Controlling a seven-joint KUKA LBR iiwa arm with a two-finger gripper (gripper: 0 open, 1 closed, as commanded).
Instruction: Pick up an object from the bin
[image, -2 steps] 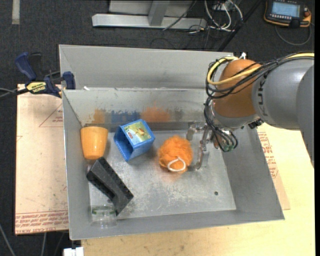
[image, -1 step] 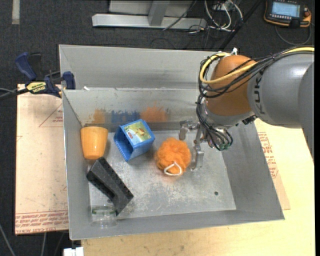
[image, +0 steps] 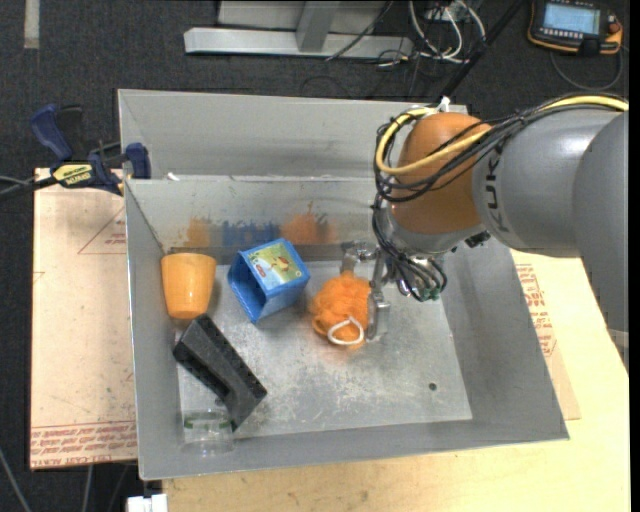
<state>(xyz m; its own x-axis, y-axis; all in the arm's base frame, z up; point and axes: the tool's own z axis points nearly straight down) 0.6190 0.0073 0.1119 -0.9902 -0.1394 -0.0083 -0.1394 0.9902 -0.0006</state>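
Observation:
My gripper (image: 375, 306) is low in the middle of the bin, right against the right side of an orange mesh bath puff (image: 338, 298) with a white cord loop at its lower edge. The puff lies on the bin floor. To its left stands a blue cardboard box (image: 267, 279) with a picture on its top face, tilted on one corner.
An orange cup (image: 188, 284) lies at the left wall. In front of it a black wedge-shaped block (image: 219, 370) rests on the floor, with a small clear plastic piece (image: 206, 427) at the front left corner. The arm's orange dome and cables hang over the back right.

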